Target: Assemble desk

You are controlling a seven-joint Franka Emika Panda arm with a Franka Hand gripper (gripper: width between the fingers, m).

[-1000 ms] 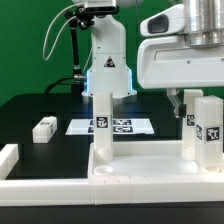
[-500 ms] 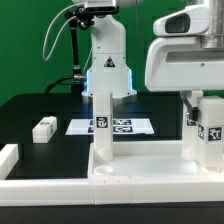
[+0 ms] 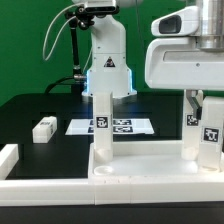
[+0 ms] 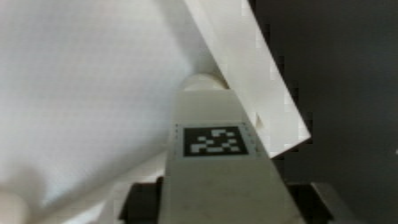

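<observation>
Fingers (image 4: 146,200): pinching the held leg, one dark finger against each of its two sides in the wrist view.
Held leg (image 3: 208,135): a white block standing upright between the fingers, with a black-and-white tag on the face that shows in the exterior view. The wrist view shows another tag on it (image 4: 217,140), just ahead of the fingers.
Held leg's lower end: down at the desk top's end on the exterior view's right. Whether it is seated there cannot be told.
Desk top (image 3: 140,170): a wide white tray lying flat beneath the fingers. In the wrist view its pale floor (image 4: 89,90) fills the space beyond the held leg.
Raised rim (image 4: 240,60): a slanted white band running past the held leg's far end.
Second leg (image 3: 190,140): upright and tagged, just beside the held leg on the exterior view's left.
Third leg (image 3: 102,130): upright on the desk top, well apart from the fingers toward the exterior view's left.
Loose leg (image 3: 44,128): lying on its side on the surface, far from the fingers.
Marker board (image 3: 130,127): flat on the surface behind the desk top.
Surface (image 3: 50,108): black.
Border rail (image 3: 8,157): a white bar at the exterior view's left edge.
Arm's base (image 3: 105,60): white, at the back, beyond the marker board.
</observation>
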